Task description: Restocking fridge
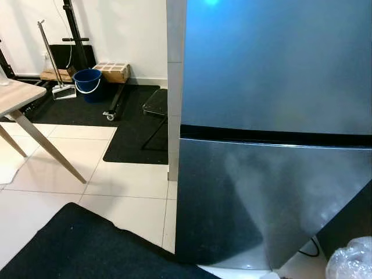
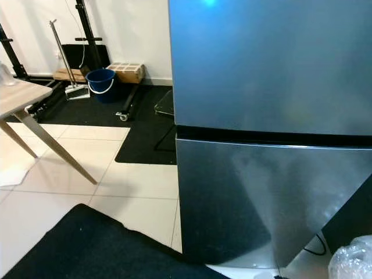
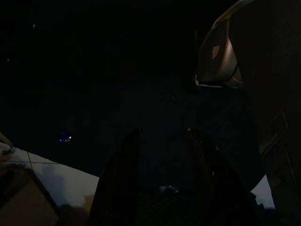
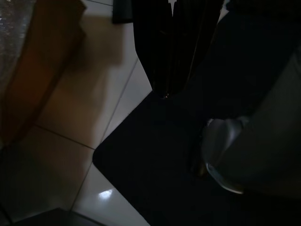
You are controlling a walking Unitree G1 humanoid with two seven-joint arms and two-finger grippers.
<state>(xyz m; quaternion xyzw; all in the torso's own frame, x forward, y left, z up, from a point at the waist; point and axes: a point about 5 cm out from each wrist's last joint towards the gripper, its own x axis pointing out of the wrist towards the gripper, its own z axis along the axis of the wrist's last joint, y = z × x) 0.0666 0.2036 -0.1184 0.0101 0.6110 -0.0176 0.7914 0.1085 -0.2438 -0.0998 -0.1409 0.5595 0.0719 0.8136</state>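
left eye view: we face a steel fridge [image 1: 273, 133] that takes up the right half of the picture, both doors shut, with a dark seam between the upper door and the lower one. at 5 o'clock a bit of crinkled clear plastic [image 1: 350, 260] shows in the corner, just beside the fridge's foot. at 7 o'clock a black mat [image 1: 87, 247] lies on the white tile floor [image 1: 125, 180]. at 9 o'clock a wooden table [image 1: 17, 96] stands on splayed legs. toward 11 o'clock, by the far wall, sit a blue bucket [image 1: 88, 83], a mop [image 1: 55, 58] leaning upright beside it, and a small box [image 1: 114, 71].

right eye view: the same scene; the fridge's side edge runs straight down from 12 o'clock, and the bucket sits well apart from it on a second dark mat [image 2: 142, 125].

left wrist view: very dark. our left gripper [image 3: 162, 165] hangs over a black mat, its two fingers [image 3: 123, 179] spread apart with nothing between them. a pale tile shows at 8 o'clock.

right wrist view: dim. our right gripper [image 4: 169, 89] points down at the tile, fingers [image 4: 157, 56] pressed together on nothing. a brown panel [image 4: 42, 66] stands at 10 o'clock, and a black mat covers the floor toward 5 o'clock.
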